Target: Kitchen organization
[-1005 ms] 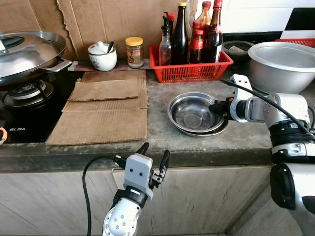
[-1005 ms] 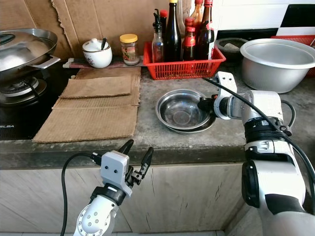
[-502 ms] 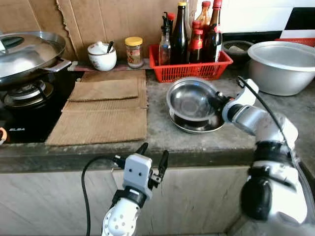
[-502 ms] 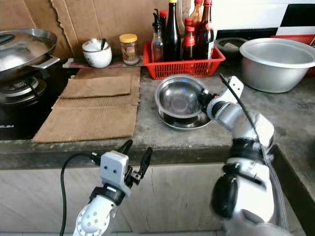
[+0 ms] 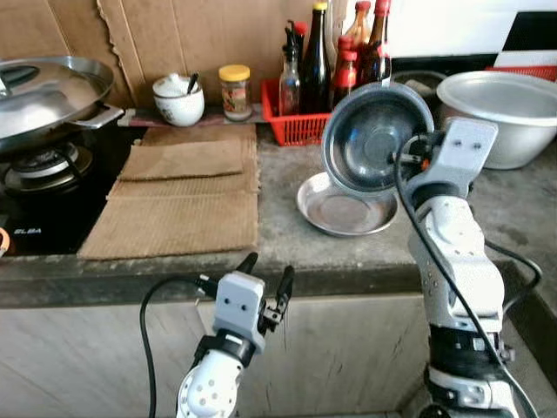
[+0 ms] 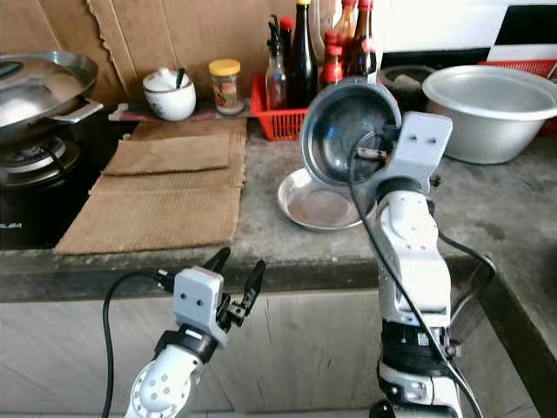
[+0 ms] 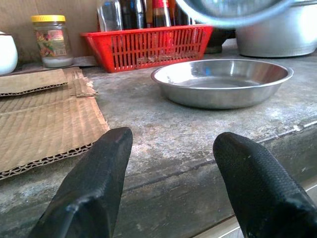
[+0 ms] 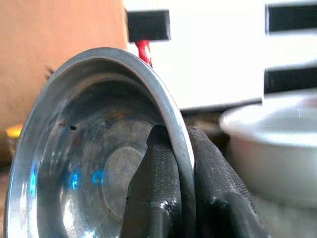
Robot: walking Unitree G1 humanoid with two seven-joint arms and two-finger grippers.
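A steel bowl [image 5: 374,135] hangs tilted on edge above the counter, its hollow facing me. My right gripper [image 5: 416,155] is shut on its rim, and the right wrist view shows the fingers [image 8: 161,193] pinching the rim [image 8: 181,148] from both sides. Below it a shallow steel plate [image 5: 344,209] rests on the grey counter [image 5: 287,235]. My left gripper [image 5: 265,277] is open, hanging low in front of the counter edge; its fingers [image 7: 89,193] point at the plate [image 7: 223,82].
A red basket [image 5: 300,126] of sauce bottles stands at the back. Right of it sits a large metal basin [image 5: 505,109]. Cardboard sheets [image 5: 183,196] lie left of the plate, a lidded wok [image 5: 48,91] on the stove, a white pot [image 5: 178,100] and a jar [image 5: 235,91] behind.
My right arm has lifted the top bowl off the plate and turned it up on edge, well above the counter. The left arm has stayed put.
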